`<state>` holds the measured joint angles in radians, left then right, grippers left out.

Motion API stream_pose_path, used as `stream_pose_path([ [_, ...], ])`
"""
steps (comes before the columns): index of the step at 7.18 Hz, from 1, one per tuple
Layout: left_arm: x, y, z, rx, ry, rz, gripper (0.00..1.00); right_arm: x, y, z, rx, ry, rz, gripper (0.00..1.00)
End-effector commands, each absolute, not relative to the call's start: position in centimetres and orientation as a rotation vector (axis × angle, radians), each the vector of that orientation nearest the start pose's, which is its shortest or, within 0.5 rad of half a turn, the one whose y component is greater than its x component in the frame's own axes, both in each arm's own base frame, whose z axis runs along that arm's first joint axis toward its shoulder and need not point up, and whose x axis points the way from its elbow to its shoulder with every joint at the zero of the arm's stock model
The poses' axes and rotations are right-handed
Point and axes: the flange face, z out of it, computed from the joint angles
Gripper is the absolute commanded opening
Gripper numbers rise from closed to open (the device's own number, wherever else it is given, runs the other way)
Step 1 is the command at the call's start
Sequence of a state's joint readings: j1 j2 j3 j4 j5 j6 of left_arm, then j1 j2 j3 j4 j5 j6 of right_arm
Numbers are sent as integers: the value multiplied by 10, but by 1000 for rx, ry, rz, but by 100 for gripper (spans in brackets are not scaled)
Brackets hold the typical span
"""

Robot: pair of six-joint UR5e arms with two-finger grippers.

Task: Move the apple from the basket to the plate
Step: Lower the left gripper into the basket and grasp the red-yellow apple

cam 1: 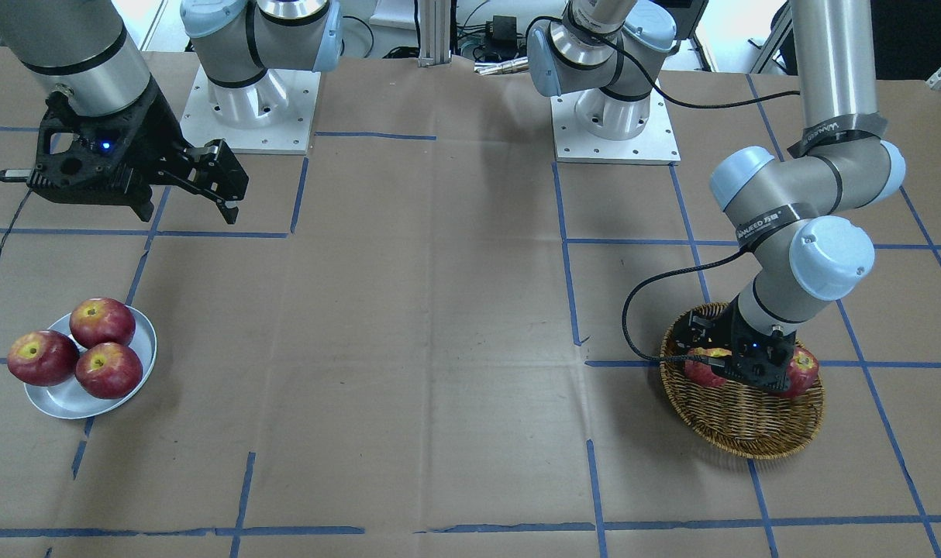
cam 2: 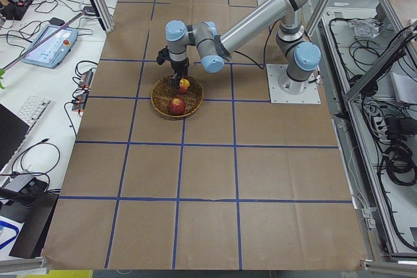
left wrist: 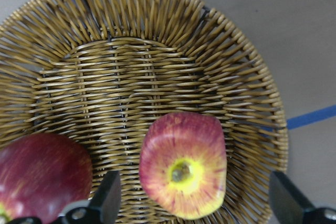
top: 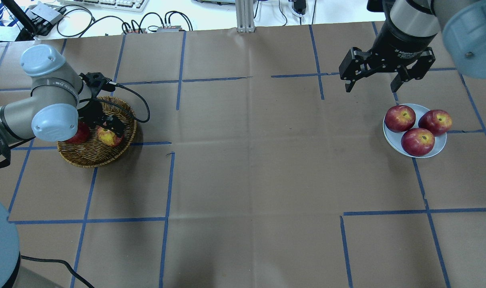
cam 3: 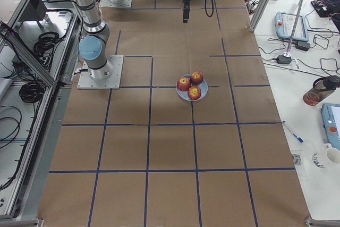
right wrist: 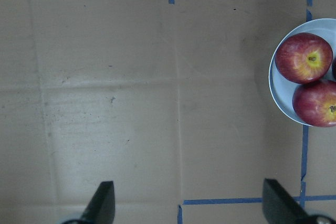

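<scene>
The apple, light red with a wide yellow stem patch, lies in the wicker basket next to a dark red apple. My left gripper is open and low over the basket, its fingers still above the apple, apart from it. In the overhead view the apple sits under the left gripper in the basket. The white plate holds three dark red apples. My right gripper is open and empty, above the table behind the plate.
The dark red apple in the basket is partly hidden by my left arm's wrist joint. The plate's three apples fill most of it. Brown paper with blue tape lines covers the table between the basket and the plate.
</scene>
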<state>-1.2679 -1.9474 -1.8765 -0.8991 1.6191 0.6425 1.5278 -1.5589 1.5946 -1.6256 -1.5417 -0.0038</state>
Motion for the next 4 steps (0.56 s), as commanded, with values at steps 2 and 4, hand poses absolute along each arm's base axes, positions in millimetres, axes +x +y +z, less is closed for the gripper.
stream_pose_path([
  [2, 47, -578, 190, 516, 3065, 69, 86, 115, -504, 476, 50, 3112, -32, 100],
  [4, 47, -578, 193, 517, 3059, 62, 56, 115, -504, 477, 45, 3111, -37, 100],
])
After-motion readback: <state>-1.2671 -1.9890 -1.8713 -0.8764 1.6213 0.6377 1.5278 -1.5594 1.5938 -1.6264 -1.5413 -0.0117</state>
